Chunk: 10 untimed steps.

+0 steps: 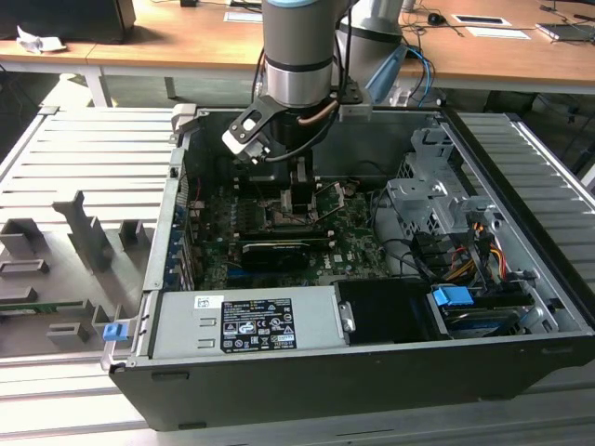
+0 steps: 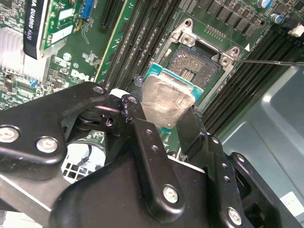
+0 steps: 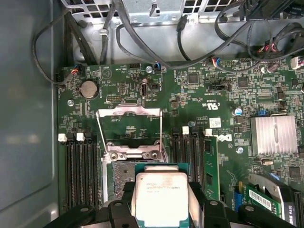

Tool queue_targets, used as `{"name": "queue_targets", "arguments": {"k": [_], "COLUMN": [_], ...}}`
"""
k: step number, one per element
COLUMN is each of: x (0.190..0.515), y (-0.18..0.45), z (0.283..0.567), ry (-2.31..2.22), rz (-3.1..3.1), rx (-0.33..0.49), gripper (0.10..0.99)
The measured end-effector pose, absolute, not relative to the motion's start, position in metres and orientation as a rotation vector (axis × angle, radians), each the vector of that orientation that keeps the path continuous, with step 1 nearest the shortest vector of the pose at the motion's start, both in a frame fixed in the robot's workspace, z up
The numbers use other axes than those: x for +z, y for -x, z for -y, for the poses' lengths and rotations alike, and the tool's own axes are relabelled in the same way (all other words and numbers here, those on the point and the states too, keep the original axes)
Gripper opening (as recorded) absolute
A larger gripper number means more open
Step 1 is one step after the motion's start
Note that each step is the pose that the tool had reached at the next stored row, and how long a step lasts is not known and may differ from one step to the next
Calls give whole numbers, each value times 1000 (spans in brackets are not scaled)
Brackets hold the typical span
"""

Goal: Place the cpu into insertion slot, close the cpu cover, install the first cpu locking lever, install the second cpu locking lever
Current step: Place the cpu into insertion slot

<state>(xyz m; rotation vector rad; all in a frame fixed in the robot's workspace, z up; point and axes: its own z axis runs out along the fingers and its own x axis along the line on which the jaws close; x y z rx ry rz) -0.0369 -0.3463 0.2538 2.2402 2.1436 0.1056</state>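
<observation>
My fingers (image 2: 145, 137) pinch the cpu (image 2: 166, 102) by two opposite edges, silver top toward the wrist cameras, holding it partly over the insertion slot (image 2: 199, 61) on the green motherboard (image 3: 199, 95), with the cpu cover (image 3: 129, 112) swung open beyond, upper centre of the exterior view inside the open computer case (image 1: 372, 381).

The arm (image 1: 297, 46) was a thick silver-grey cylinder with a black wrist collar; a tan cable (image 1: 321, 116) looped beside it. A pale-faced black block (image 1: 244, 137) sat at the wrist. The tool (image 2: 164, 104) was made of matte black linkage bars, joined by round silver screws (image 2: 171, 194).
</observation>
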Motion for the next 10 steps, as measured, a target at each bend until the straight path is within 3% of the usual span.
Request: {"name": "queue_targets", "arguments": {"k": [10], "x": [250], "y": [37], "z": [340], "ry": [-2230], "rz": [-2155], "rx": [106], "gripper": [529]}}
